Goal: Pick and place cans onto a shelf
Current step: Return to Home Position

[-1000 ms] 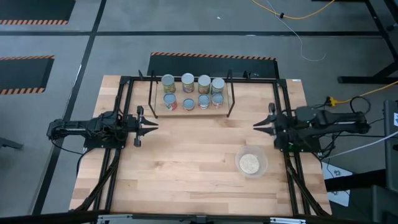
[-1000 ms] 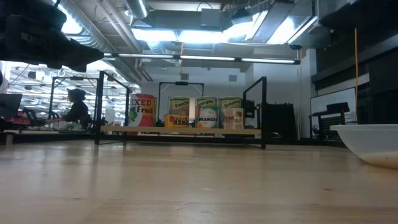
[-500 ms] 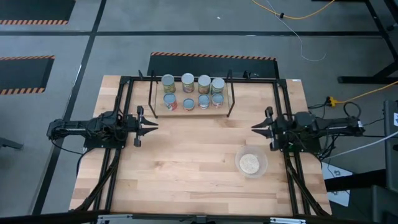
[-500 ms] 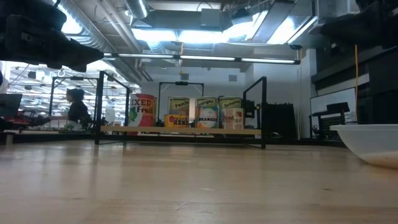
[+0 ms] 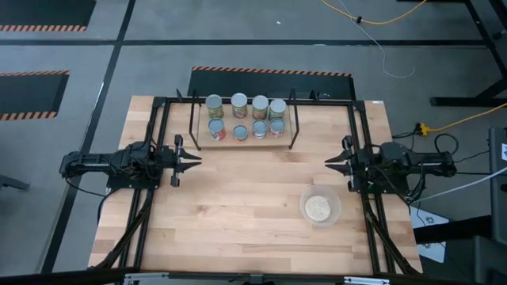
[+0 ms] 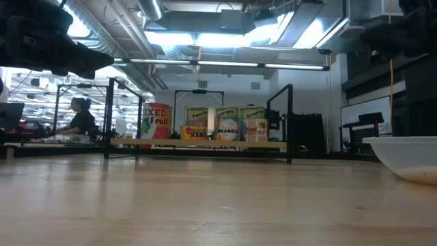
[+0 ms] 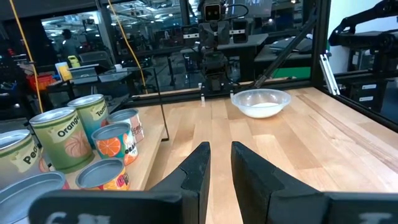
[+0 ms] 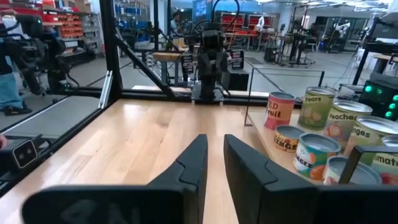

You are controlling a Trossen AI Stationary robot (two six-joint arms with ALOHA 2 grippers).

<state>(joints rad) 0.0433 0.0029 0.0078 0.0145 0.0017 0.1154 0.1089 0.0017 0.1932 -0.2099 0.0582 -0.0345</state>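
Retreating toward its side, the right gripper (image 5: 329, 164) is hanging empty, jaws narrowly apart, like the left gripper (image 5: 197, 162). Eight cans (image 5: 244, 117) are standing upright on the shelf (image 5: 292, 131) at the surface's (image 5: 238, 214) far edge, labels reading "Orange", "Pears", "Peaches".

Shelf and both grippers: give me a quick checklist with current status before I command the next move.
1. Eight small metal cans all on the low black-rod shelf with pale wooden board: ok.
2. Stray cans on the wooden table: none visible, ok.
3. Left gripper empty, fingers slightly apart, at the table's left side: ok.
4. Right gripper empty, fingers slightly apart, at the right side: ok.
5. Clear round bowl of beige grains apart from the right arm: ok.
6. Cans sitting stably: ok.
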